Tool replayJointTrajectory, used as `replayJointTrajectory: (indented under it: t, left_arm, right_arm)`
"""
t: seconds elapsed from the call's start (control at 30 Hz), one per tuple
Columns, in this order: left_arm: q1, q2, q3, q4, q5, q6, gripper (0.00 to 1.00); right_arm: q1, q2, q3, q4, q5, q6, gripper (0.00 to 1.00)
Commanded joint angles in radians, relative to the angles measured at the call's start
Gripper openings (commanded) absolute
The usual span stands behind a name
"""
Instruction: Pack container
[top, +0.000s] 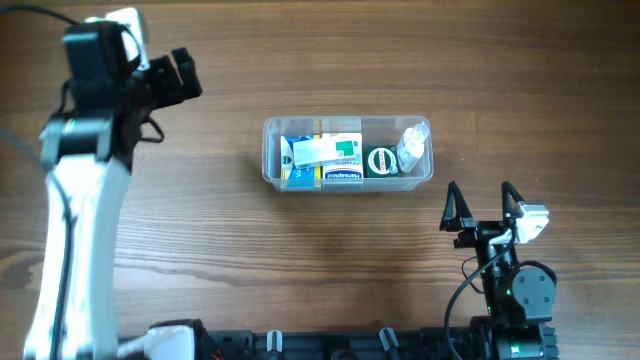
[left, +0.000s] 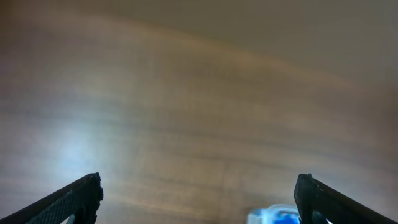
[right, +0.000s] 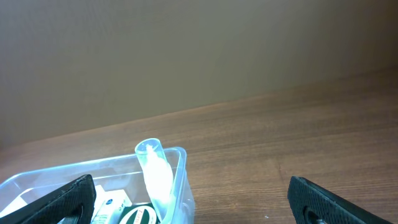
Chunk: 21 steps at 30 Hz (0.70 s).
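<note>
The clear container (top: 270, 150) sits mid-table with small boxes (top: 322, 152), a green tin (top: 381, 160) and a clear bottle (top: 412, 146) inside. My left gripper (top: 178, 78) hangs open at the far left, well away from it; the left wrist view shows only a blurred corner of the container (left: 273, 215) between spread fingers. My right gripper (top: 482, 205) stands open just in front of the container's right end. In the right wrist view the bottle (right: 154, 177) leans against the container's end wall (right: 183, 180), beside the green tin (right: 137, 216). Nothing is between either pair of fingers.
Bare wooden tabletop (top: 330, 260) surrounds the container. The left arm's white body (top: 75, 230) runs down the left side. The right arm's base (top: 520, 300) sits at the front right edge.
</note>
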Motion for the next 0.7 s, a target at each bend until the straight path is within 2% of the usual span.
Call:
replayJointTrajectory:
  t: [0.0,0.43,0.67]
  left_arm:
    - [0.0,-0.148,0.002,0.002,-0.006,-0.012,1.0]
    - [0.0,-0.507,-0.018,-0.006,-0.006,-0.012,1.0]
    - [0.0,-0.762,-0.174,-0.008,-0.007,-0.001,1.0]
  right_arm:
    - [-0.001,-0.004,-0.001,0.002,-0.019,0.016,1.0]
    - [-0.002,-0.002,-0.001,0.002,-0.019,0.016,1.0]
    - [-0.002,-0.002,-0.001,0.002,-0.019,0.016,1.0]
